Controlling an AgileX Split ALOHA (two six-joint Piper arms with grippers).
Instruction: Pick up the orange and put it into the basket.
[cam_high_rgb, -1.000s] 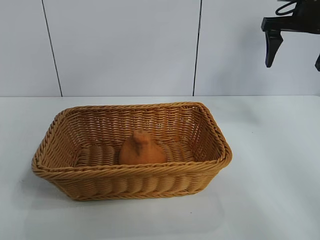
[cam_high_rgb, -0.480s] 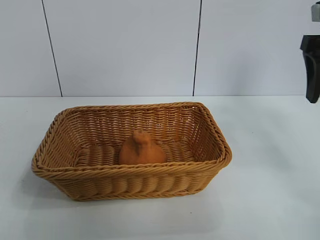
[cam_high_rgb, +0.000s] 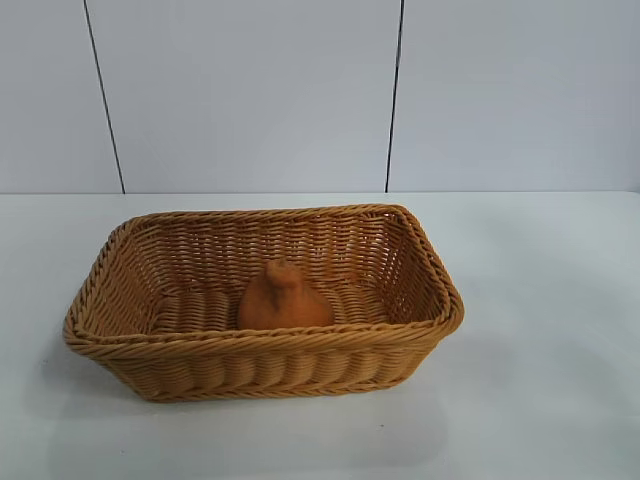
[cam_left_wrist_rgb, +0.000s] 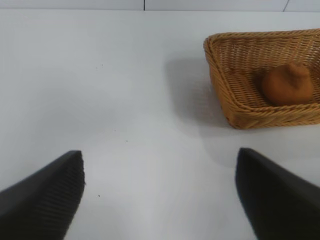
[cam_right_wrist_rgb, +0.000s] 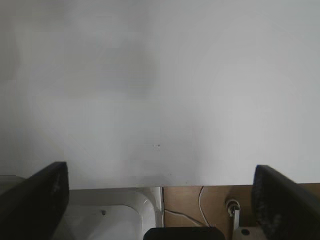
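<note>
Table (cam_high_rgb: 540, 300): white, matte, with a few tiny dark specks.
Wall (cam_high_rgb: 250, 95): pale panels behind the table, split by two thin dark vertical seams.
Table edge (cam_right_wrist_rgb: 200, 185): seen in the right wrist view; past it lies a brown surface (cam_right_wrist_rgb: 192, 200).
Cable (cam_right_wrist_rgb: 200, 200): thin, white, lying on the brown surface.
White moulded part (cam_right_wrist_rgb: 115, 215): beside the brown surface, below the table edge.
</note>
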